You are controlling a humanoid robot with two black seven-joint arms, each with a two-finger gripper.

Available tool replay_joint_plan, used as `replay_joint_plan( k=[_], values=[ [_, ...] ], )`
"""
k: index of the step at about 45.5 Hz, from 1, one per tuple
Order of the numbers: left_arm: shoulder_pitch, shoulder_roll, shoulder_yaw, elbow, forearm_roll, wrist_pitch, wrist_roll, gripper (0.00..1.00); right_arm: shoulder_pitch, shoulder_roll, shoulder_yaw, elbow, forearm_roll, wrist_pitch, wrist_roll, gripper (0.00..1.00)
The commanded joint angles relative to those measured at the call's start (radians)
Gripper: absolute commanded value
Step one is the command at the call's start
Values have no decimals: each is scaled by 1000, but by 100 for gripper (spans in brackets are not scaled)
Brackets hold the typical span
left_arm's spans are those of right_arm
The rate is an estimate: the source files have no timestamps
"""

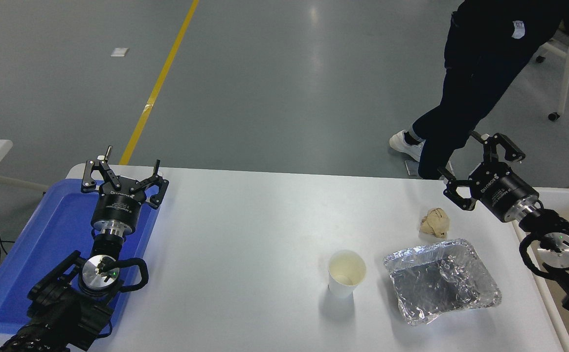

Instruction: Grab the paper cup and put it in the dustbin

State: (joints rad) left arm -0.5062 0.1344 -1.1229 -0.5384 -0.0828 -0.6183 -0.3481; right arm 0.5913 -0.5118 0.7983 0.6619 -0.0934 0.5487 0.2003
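Paper cup [346, 279] handling is what I am assessing from the head view, working left to right. At the far left, the blue tray [44, 244] is lying along the counter [245, 220] edge, and the left gripper [125, 177] is parked over it, fingers spread wide and holding nothing. Near the counter's middle-right, the cup is standing upright, mouth up, apparently empty. I am judging it as very light and thin-walled, easily crushed or tipped, so I am planning a gentle side grasp across its upper wall, just under the rolled rim. Just beside it on the right, the foil tray [443, 280] is crowding that side of the approach. Behind the tray, the crumpled paper ball [435, 221] is lying near the right gripper [480, 168], which is hovering above the counter's far right corner, fingers wide apart and empty. A person [480, 73] is standing beyond the far edge. No dustbin is identifiable in this view.
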Motion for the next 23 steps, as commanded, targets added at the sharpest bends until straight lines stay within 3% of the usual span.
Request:
replay_joint_plan(
  k=[1, 14, 23],
  values=[
    [0, 1, 0, 0, 0, 0, 0, 100, 50, -47, -24, 7, -48, -3, -1, 100],
    [0, 1, 0, 0, -2, 0, 0, 100, 215, -191, -185, 91, -127, -10, -9, 100],
    [0, 1, 0, 0, -2, 0, 0, 100, 425, -295, -511, 191, -131, -16, -7, 100]
  ],
)
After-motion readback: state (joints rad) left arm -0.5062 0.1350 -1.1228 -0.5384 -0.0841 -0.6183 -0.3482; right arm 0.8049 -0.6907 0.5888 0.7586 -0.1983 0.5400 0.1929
